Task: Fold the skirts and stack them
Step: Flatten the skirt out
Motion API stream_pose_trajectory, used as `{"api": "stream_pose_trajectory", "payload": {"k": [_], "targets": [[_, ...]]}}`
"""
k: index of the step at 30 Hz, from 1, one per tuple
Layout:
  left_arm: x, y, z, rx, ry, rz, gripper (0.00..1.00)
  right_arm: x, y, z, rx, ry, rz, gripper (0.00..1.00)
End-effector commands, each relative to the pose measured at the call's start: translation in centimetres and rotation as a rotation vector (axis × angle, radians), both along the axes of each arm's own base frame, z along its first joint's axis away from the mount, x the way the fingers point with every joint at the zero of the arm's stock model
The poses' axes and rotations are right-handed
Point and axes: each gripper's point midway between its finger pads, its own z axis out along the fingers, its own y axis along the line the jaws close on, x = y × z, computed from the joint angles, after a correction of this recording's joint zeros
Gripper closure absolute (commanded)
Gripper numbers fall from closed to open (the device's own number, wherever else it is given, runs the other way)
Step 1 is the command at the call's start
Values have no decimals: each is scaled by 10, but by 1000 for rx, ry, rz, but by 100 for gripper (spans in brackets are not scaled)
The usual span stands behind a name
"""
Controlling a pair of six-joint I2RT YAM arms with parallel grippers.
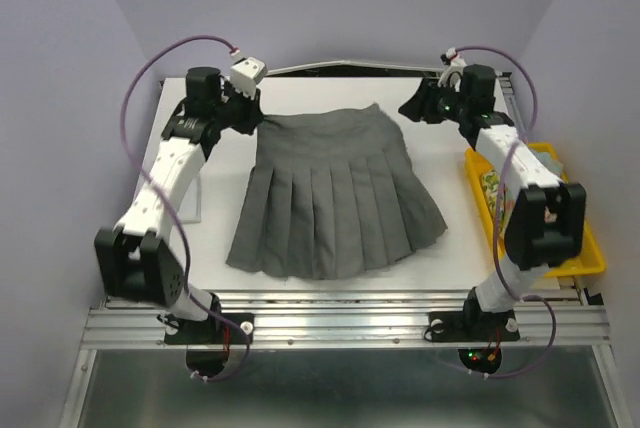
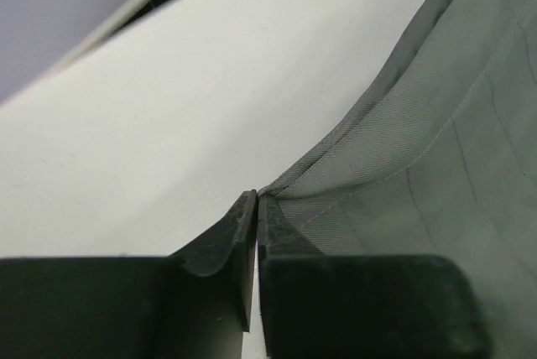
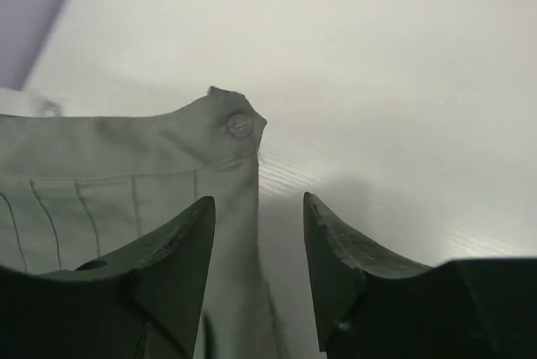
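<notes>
I'm seeing 1 grey skirt (image 1: 335,198) spread out over the worktop (image 1: 440,148), with the waistband up in the air at the far side and the hem toward the arm bases. The left claw (image 2: 256,200) is sitting at the waistband's far-left corner, its jaws showing only a slit; I can't tell whether it is pinching the cloth. The right claw (image 3: 258,200) is hanging released at the far-right corner, near the button (image 3: 240,124), gripping nothing.

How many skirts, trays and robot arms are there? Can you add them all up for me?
skirt: 1, grey
tray: 1, yellow
arms: 2, left arm and right arm
total: 4
</notes>
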Motion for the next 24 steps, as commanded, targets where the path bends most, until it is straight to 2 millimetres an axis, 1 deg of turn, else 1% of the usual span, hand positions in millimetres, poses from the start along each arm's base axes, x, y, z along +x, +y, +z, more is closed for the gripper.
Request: {"api": "stream_pose_trajectory", "payload": {"k": [1, 2, 3, 4, 5, 6, 7, 8, 9, 10, 11, 12, 13, 14, 15, 16, 17, 18, 19, 20, 21, 22, 24], "targets": [[67, 3, -34, 8, 70, 89, 74, 47, -22, -68, -12, 184, -143, 37], [85, 5, -55, 23, 127, 109, 70, 59, -29, -69, -32, 174, -183, 33], [102, 6, -27, 7, 75, 124, 60, 74, -33, -67, -48, 156, -208, 25], [110, 7, -26, 11, 80, 131, 55, 80, -38, -68, -72, 157, -234, 23], [119, 6, -32, 17, 99, 132, 46, 85, -41, -65, -99, 141, -238, 22], [116, 6, -33, 25, 125, 124, 36, 90, -42, -55, -112, 116, -235, 20], [117, 5, -24, 26, 110, 115, 36, 90, -42, -55, -125, 111, -222, 20], [112, 7, -17, 32, 93, 114, 35, 86, -38, -53, -128, 113, -190, 21], [108, 8, -12, 32, 76, 121, 35, 82, -34, -51, -133, 105, -158, 24], [99, 10, -31, 41, 113, 124, 35, 71, -20, -54, -120, 123, -83, 26], [91, 11, -34, 44, 114, 116, 35, 66, -17, -53, -125, 119, -52, 27], [79, 11, -22, 39, 79, 110, 36, 60, -9, -55, -127, 122, -15, 32], [66, 12, -48, 47, 137, 106, 37, 55, -6, -58, -129, 127, 11, 35], [56, 12, -55, 42, 159, 99, 38, 45, 4, -67, -140, 147, 68, 37], [43, 11, -56, 37, 172, 89, 42, 39, 11, -74, -146, 166, 97, 45], [29, 12, -80, 42, 232, 85, 44, 33, 11, -84, -152, 201, 116, 48], [20, 12, -89, 42, 258, 75, 46, 26, 19, -91, -166, 211, 172, 50], [10, 12, -90, 42, 261, 65, 49, 22, 19, -104, -174, 249, 186, 60], [0, 13, -107, 58, 297, 58, 50, 17, 23, -112, -186, 269, 208, 64], [-7, 14, -111, 62, 307, 53, 54, 7, 22, -124, -207, 312, 237, 69], [-12, 14, -117, 67, 325, 44, 56, 1, 20, -133, -219, 341, 245, 71], [-20, 15, -129, 73, 358, 37, 57, -3, 18, -142, -236, 361, 254, 73], [-32, 10, -140, 65, 401, 5, 61, -18, 10, -164, -291, 420, 266, 76]]}}
